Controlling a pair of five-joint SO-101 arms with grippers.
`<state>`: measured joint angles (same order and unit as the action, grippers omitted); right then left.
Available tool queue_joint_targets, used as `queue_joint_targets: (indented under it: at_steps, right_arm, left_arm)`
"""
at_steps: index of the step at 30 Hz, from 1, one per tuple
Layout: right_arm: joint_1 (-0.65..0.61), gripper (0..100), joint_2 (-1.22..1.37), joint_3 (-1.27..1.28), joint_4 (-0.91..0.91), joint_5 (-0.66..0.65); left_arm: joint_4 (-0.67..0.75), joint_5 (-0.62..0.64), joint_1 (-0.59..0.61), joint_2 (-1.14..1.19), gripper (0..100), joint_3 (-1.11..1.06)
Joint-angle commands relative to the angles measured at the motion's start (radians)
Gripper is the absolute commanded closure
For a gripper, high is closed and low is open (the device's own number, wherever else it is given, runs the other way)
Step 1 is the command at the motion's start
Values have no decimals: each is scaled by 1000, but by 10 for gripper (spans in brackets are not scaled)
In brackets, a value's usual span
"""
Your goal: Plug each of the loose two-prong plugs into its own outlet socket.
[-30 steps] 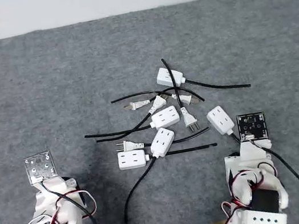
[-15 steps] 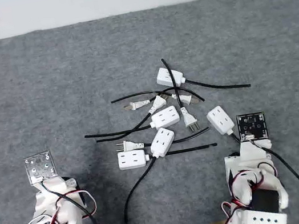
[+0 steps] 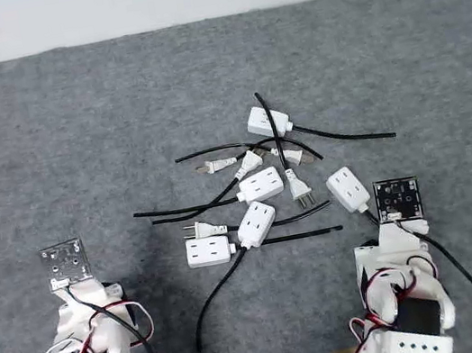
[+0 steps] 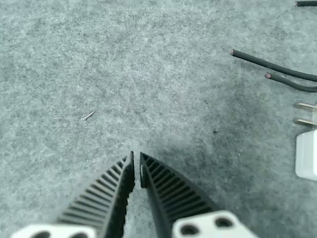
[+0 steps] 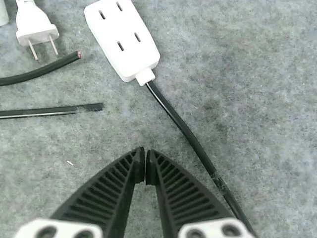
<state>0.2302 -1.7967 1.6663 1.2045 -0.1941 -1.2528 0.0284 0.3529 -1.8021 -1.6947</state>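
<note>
Left gripper [image 4: 136,166]: black ribbed jaws shut to hairline gap, nothing held, tips hung over bare grey felt-covered counter [image 4: 124,74]. Right gripper [image 5: 145,166]: jaws likewise pressed together, empty. Thick black cord [image 5: 183,130] seen just beside right tip, joined to white outlet block [image 5: 122,39]. White two-prong plug [image 5: 33,25] laid loose near block, unplugged. Cluster of white plugs and outlets [image 3: 260,184] spread mid-counter, cords crossed.
</note>
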Motion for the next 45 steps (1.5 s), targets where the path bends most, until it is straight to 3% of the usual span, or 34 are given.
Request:
queue_joint_targets:
  at_steps: [1,11,16,20,27,31,34,36,39,45]
  right_arm:
    - [-5,976,-16,18,-2,3]
    - [-39,976,-16,18,-96,5]
    - [-44,975,-7,6,-177,3]
    - [-42,975,-5,-63,-61,3]
    - [-41,972,-5,-64,-45,3]
    - [4,890,-5,-57,-48,8]
    - [18,848,-5,-52,-48,9]
    - [25,860,-5,-52,-51,9]
    - [27,877,-5,-48,-64,3]
    - [47,872,-15,-35,-68,2]
  left_arm:
    - [2,-8,-8,-14,987,12]
    - [193,-5,-35,-14,987,61]
    - [81,-8,-180,-6,946,159]
    - [-3,-5,-282,52,928,234]
    - [84,-26,-420,460,923,464]
    - [94,-26,-505,809,913,668]
    - [91,-32,-529,1069,850,797]
    - [89,-109,-529,1214,800,866]
    - [89,-354,-546,1341,776,898]
    - [97,-678,-618,1338,776,837]
